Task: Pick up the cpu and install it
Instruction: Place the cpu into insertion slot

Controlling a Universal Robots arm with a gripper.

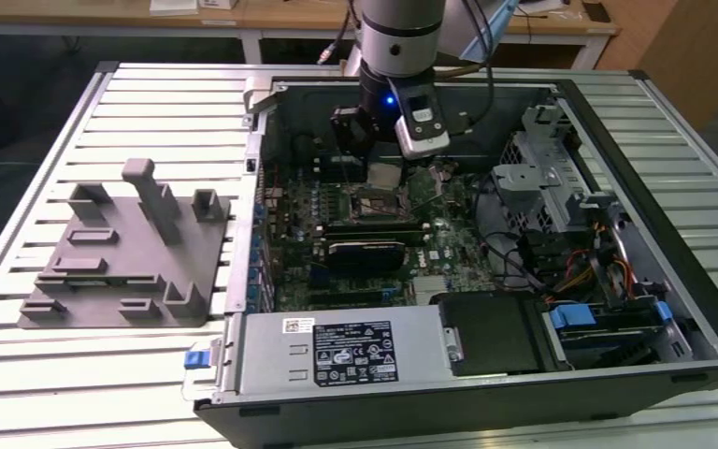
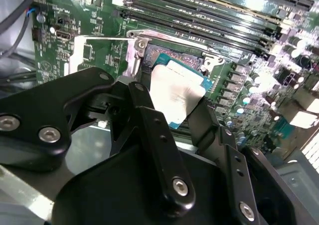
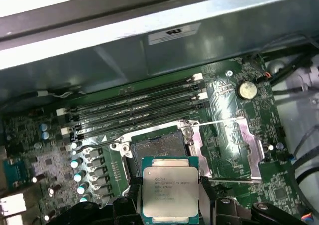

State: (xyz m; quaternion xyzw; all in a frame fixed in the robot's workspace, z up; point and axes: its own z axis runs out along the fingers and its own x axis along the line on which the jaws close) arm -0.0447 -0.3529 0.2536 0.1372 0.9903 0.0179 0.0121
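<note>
Setting: an open computer case lies on a slatted metal desk, with a grey fixture well apart from it at the exterior view's left.
Arm: it reaches down into the case over the motherboard.
End effector: it is closed on the cpu, and its two dark fingers press on opposite edges of the chip.
Cpu: it is held flat with the pale metal top facing up, clear of the fixture and close over the board. It seems not yet seated, though its height above the board cannot be told.
Socket: it is open and bare, just beyond the held chip in the first wrist view, and the chip's far edge overlaps its near rim.
Load frame: it is swung back flat beside the socket, so the opening is free.
Memory slots: they run in a row on the far side of the socket.
Step in hand: judged to be bringing the chip over the socket.
Doing it well: the chip should probably stay level and square to the opening, with its edges parallel to the socket walls. It should come straight down and not slide sideways, since the contacts inside likely bend easily. The grip looks centred, which should help.
Risk: a tilted or offset chip could catch on the socket rim or the hinge of the frame.
</note>
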